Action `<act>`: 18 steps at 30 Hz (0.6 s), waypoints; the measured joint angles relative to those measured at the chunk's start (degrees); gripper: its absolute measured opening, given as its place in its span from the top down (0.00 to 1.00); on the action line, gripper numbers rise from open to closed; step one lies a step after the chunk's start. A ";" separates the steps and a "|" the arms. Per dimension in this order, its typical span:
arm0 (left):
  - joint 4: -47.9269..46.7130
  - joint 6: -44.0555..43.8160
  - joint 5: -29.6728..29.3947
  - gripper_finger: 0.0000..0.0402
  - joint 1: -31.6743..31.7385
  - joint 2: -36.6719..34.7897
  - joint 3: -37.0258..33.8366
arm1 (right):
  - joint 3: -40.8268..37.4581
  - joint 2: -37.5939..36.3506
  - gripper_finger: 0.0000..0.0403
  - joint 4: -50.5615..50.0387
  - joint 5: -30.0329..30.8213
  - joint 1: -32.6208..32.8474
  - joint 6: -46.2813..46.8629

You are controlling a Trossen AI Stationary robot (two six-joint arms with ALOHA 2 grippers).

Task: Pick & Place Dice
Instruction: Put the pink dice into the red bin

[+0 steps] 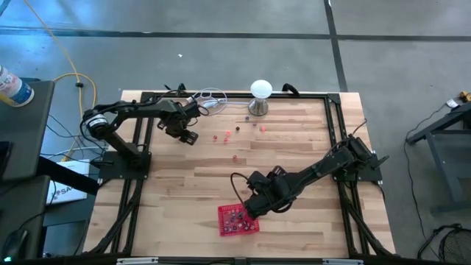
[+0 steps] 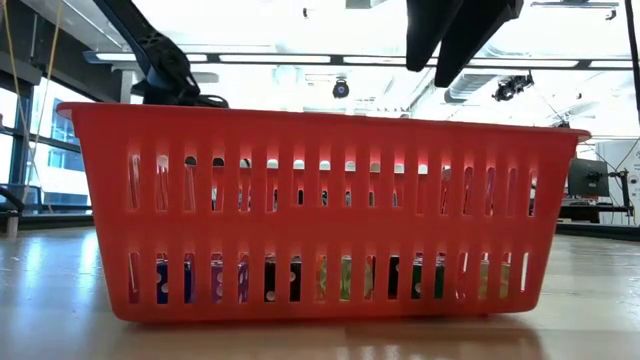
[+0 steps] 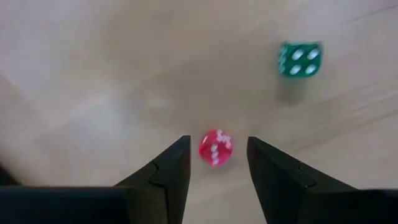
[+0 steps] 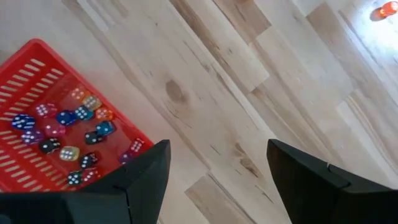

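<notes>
We start with the dice — a good batch already sits in the red basket (image 4: 37,81): blue, dark, pink, orange and pale ones (image 4: 65,140) piled on its floor, and the low view shows coloured pieces through the bottom slots too. So we judge the task well underway but not finished.

Still out on the wooden table (image 1: 294,169): a red die (image 3: 215,147) lying right between the left gripper's (image 3: 217,165) fingers, a green die (image 3: 299,59) a little beyond it, and in the high view a few more loose pieces (image 1: 227,135) scattered near the white ball-topped stand (image 1: 260,96) at the far edge.

Left gripper — fingers apart, straddling the red die, not touching it as far as we see; nothing grasped yet. We read this as lined up for the next pick.

Right gripper (image 4: 217,180) hangs just beside the basket's edge with its fingers spread wide and empty — released, nothing between them. One orange-red die (image 4: 383,10) shows far off in its wrist view.

Left to do, by our guess: close on the red die, carry it over, then the green one and the other strays.
</notes>
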 joint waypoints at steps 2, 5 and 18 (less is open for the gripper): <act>1.37 1.29 -0.01 0.63 -0.15 0.37 0.00 | 0.00 0.00 0.36 -0.35 0.00 0.00 0.21; 2.69 1.50 0.02 0.63 -0.39 0.45 0.00 | 0.00 0.00 0.36 -0.35 -0.02 0.00 0.21; -0.44 1.50 1.42 0.63 -1.21 0.45 0.00 | 0.00 0.00 0.36 -0.51 -0.04 0.00 0.21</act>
